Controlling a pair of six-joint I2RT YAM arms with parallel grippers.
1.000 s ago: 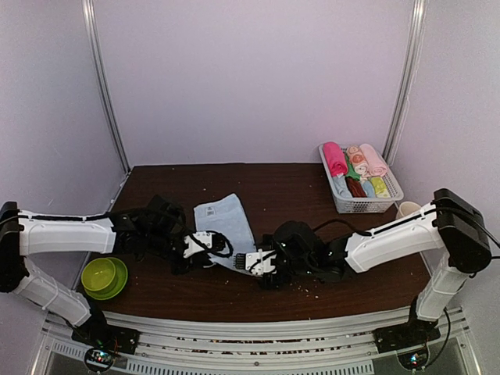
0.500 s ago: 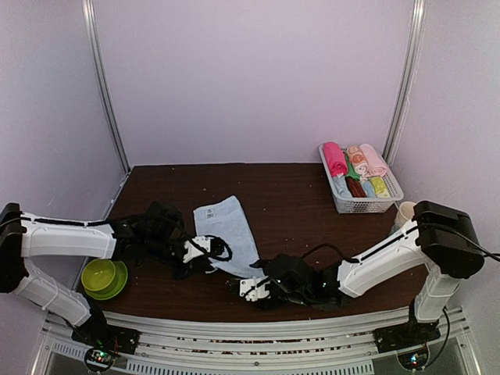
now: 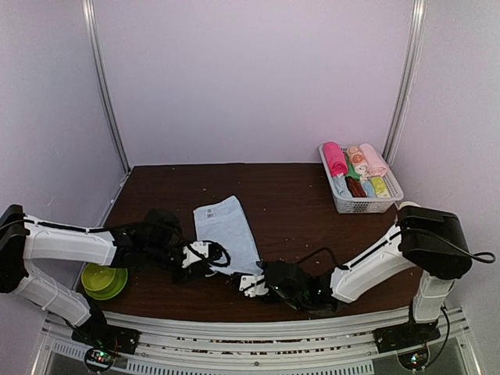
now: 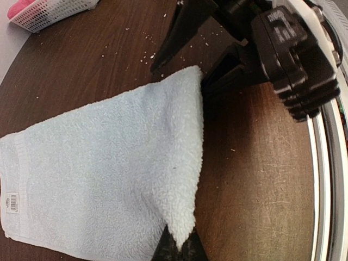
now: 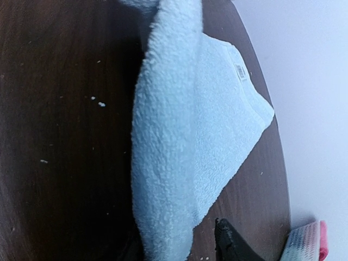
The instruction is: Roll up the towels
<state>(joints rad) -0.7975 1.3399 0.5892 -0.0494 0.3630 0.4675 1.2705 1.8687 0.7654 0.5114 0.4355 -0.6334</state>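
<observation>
Lying flat on the dark bench, the light blue towel runs from the far left toward the near middle, with its white tag at the far end. The left hand is pressed together on the towel's near left corner, pinching the cloth. The right hand sits low at the near right corner, its fingers spread to either side of that corner; one touches the cloth's edge. The pink towel lies rolled in the white basket at the far right, among smaller rolls. A green bowl sits by the bench's left edge, partly under the left arm.
</observation>
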